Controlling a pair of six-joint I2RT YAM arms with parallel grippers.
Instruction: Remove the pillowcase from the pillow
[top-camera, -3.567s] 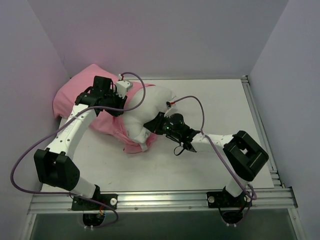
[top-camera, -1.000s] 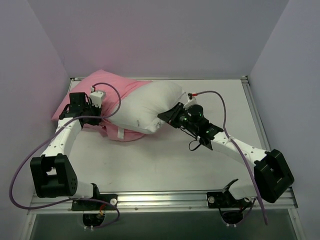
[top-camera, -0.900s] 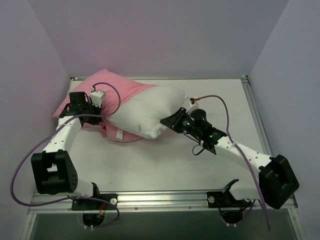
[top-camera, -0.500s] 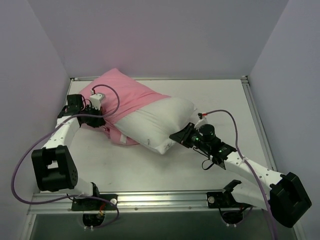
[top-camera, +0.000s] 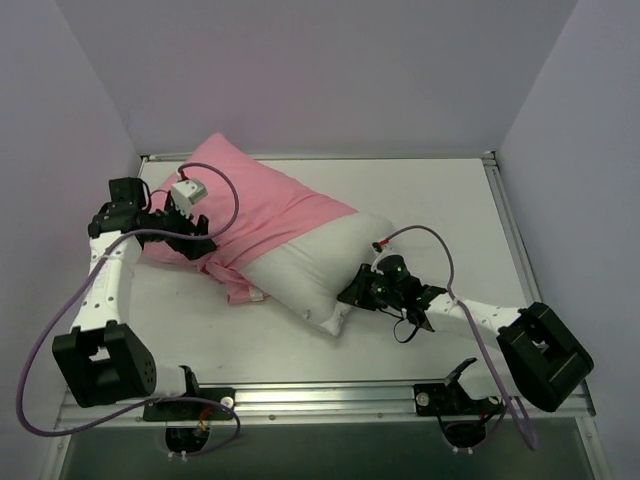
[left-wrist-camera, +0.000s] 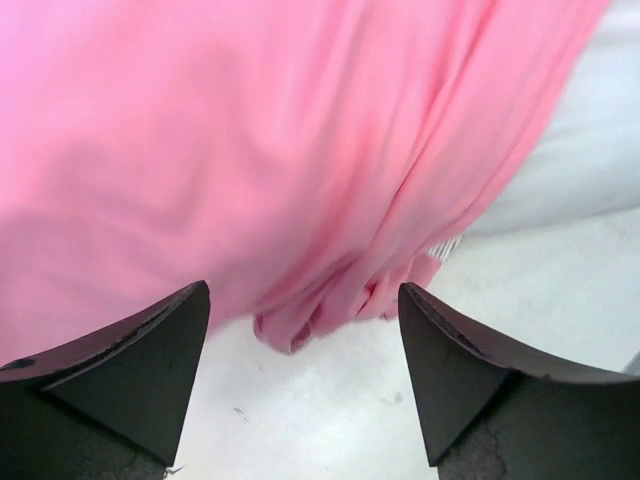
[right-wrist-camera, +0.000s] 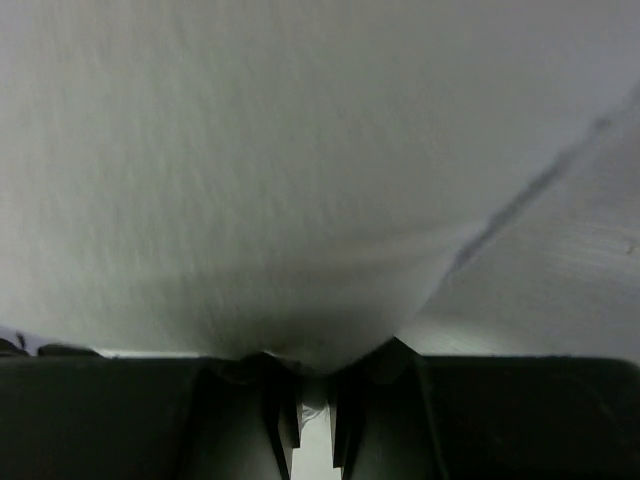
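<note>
Right claw (right-wrist-camera: 312, 400) is clamped together on a pinch of the pillow (top-camera: 305, 275) at its bare white near corner. I read that as the anchor, holding the stuffing while the cover gets drawn the other way. Left claw (left-wrist-camera: 302, 295) has its jaws wide apart with nothing between them. It sits just beside the bunched open hem of the pillowcase (top-camera: 255, 205), so I judge it's free for a fresh grab there.

The bundle lies diagonally, from the far-left corner of the surface (top-camera: 430, 220) toward the middle of the near edge. Pink cover is on the far-left half, and the white half sticks out toward the near edge. Roughly halfway off, I'd say. The hem is slack and folded onto the surface on the left side of the pillow.

The surface is plain white, with a metal rail (top-camera: 320, 400) along the near edge where the arm bases bolt on. Pale lilac walls (top-camera: 330, 70) close in the left, far and right sides.
</note>
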